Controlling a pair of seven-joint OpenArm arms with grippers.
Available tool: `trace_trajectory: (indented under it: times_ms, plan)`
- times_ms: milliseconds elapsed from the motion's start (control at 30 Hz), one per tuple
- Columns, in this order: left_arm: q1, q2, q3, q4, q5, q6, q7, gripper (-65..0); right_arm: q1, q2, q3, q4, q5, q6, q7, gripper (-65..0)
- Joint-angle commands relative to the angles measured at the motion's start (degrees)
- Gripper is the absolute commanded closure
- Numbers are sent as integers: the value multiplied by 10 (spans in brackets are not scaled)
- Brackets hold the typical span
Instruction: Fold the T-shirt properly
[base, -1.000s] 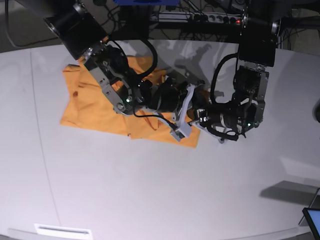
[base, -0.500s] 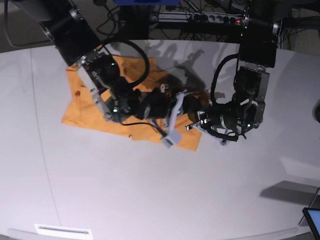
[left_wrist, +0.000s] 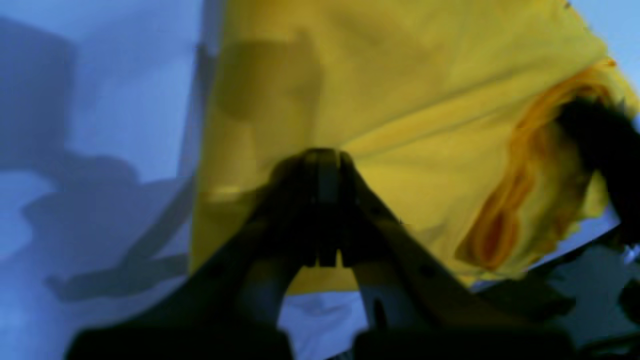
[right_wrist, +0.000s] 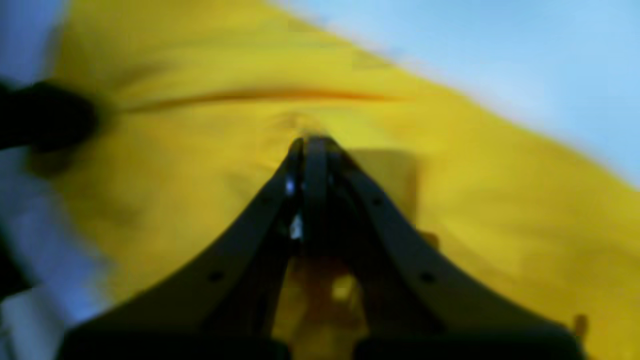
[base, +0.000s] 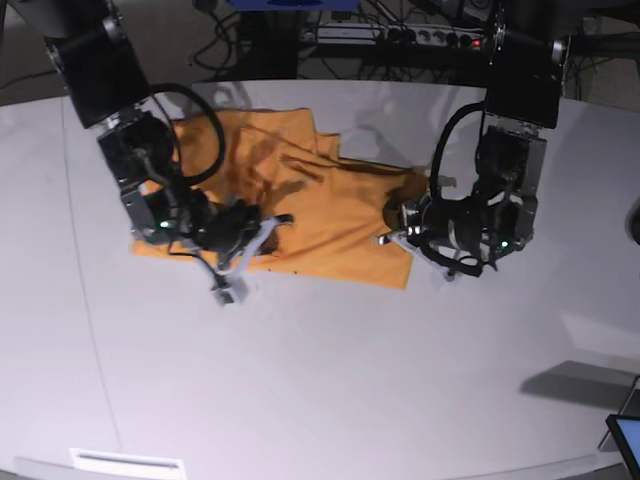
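The orange-yellow T-shirt lies crumpled and partly spread on the white table. My right gripper, on the arm at the base view's left, is shut low over the shirt's middle. In the right wrist view its fingertips pinch yellow cloth. My left gripper, on the arm at the base view's right, is shut at the shirt's right end. In the left wrist view its fingertips grip cloth, and creases fan out from them. A bunched fold lies to the right.
A power strip with cables runs behind the table's far edge. A white label sits at the front left edge. A screen corner shows at the bottom right. Bare table surface lies in front of the shirt.
My right arm has swung left across the shirt with cloth in its grip, drawing the shirt out wider. The left gripper has stayed near the shirt's right end.
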Motion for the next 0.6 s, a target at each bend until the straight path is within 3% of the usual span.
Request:
trace_trajectory:
  times_ms: [0, 133, 267, 433, 567]
  plan:
    - [4, -9, -3, 1, 10, 7, 3, 0, 4, -6, 1, 20, 7, 2, 6, 0]
    - [3, -10, -3, 7, 10, 7, 3, 0, 5, -2, 4, 30, 7, -6, 6, 0]
    - [3, -10, -3, 0, 10, 7, 3, 0, 5, 14, 1, 54, 7, -46, 4, 0]
    - [5, -10, -3, -1, 10, 7, 3, 0, 7, 18, 5, 134, 7, -78, -43, 0]
    - [6, -10, -3, 2, 10, 7, 3, 0, 20, 13, 5, 200, 9, -140, -88, 0]
